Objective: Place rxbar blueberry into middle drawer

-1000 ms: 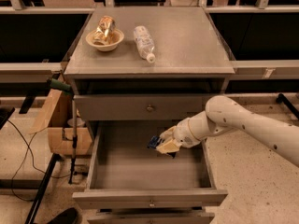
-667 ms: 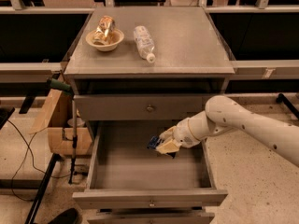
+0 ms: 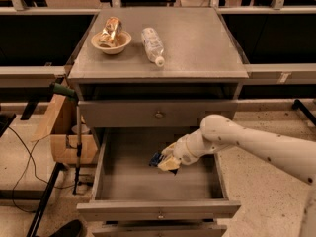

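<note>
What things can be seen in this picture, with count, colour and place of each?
cabinet: one, grey, centre
top drawer: one, grey, closed
middle drawer: one, grey, pulled open
bowl: one, cream, cabinet top, left
snack bag: one, gold, in bowl
bottle: one, clear, lying beside bowl
cardboard box: one, brown, floor, left
rxbar blueberry: one, dark blue, over middle drawer
arm: one, white, from right
pincer: one, yellowish, shut on rxbar blueberry

On the grey metal desk [image 3: 197,48], a round tan bowl [image 3: 111,42] sits near the back left corner, a clear plastic bottle [image 3: 152,45] just right. In the open grey middle drawer [image 3: 123,181], the end effector [image 3: 169,163] grips a flat dark-blue bar [image 3: 156,158].
</note>
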Tool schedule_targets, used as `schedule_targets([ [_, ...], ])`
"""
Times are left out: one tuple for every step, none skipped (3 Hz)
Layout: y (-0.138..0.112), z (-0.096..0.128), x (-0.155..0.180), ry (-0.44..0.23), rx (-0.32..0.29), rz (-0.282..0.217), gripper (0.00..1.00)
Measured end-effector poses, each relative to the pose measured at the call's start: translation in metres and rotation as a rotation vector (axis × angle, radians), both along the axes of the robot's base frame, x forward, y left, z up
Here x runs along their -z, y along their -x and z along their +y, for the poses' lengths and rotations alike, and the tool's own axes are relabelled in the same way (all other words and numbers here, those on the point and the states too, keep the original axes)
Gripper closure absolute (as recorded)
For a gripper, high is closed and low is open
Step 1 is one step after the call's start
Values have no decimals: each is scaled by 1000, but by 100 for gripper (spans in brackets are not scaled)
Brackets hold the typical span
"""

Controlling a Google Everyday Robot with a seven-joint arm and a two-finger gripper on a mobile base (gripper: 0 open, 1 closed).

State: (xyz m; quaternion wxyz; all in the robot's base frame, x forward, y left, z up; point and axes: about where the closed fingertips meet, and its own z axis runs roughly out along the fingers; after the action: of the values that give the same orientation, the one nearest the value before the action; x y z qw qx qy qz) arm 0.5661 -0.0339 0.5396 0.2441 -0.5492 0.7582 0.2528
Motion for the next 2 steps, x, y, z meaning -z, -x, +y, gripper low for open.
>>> schedule_targets([
  [-11,19,52,11,11,10,100],
  [-16,37,99,0,12,57,75],
])
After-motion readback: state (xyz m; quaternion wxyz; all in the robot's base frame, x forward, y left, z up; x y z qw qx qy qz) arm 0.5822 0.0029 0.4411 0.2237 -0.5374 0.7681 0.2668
